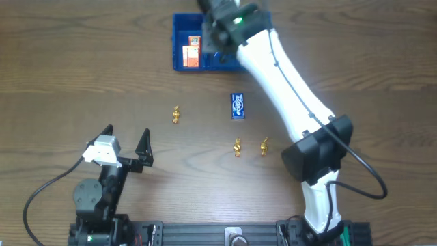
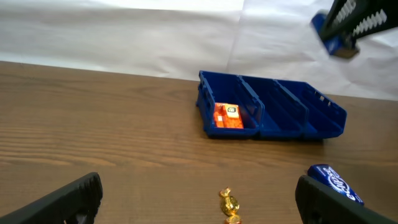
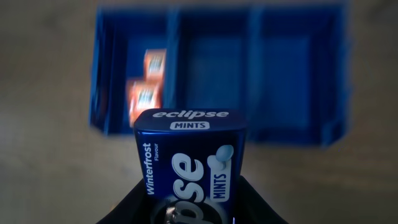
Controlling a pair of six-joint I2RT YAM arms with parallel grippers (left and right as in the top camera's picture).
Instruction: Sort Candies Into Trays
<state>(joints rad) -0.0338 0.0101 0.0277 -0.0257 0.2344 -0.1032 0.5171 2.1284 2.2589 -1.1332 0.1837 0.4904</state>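
My right hand (image 1: pixel 220 34): closed on a blue mint tin (image 3: pixel 189 168), one finger on each side, the tin standing upright in my grasp.
Where that tin is: lifted above the blue tray (image 1: pixel 179 41); I cannot tell which compartment lies under it.
What it hides: part of the tray's near wall, as seen from my right wrist.
Tray: three compartments side by side at the table's far edge; two orange candy packets (image 1: pixel 192 53) lie in the leftmost one.
My left hand (image 1: pixel 127 130): fingers spread wide, holding nothing, raised and near my base, well apart from the tray.
Second mint tin (image 1: pixel 237 106): flat on the table, between the tray and the gold candies.
Gold candies: one (image 1: pixel 177 115) alone on the left; two more (image 1: pixel 237 147) (image 1: pixel 263 146) near each other, closer to my bases.
In my left hand's way: the lone gold candy lies between it and the tray.
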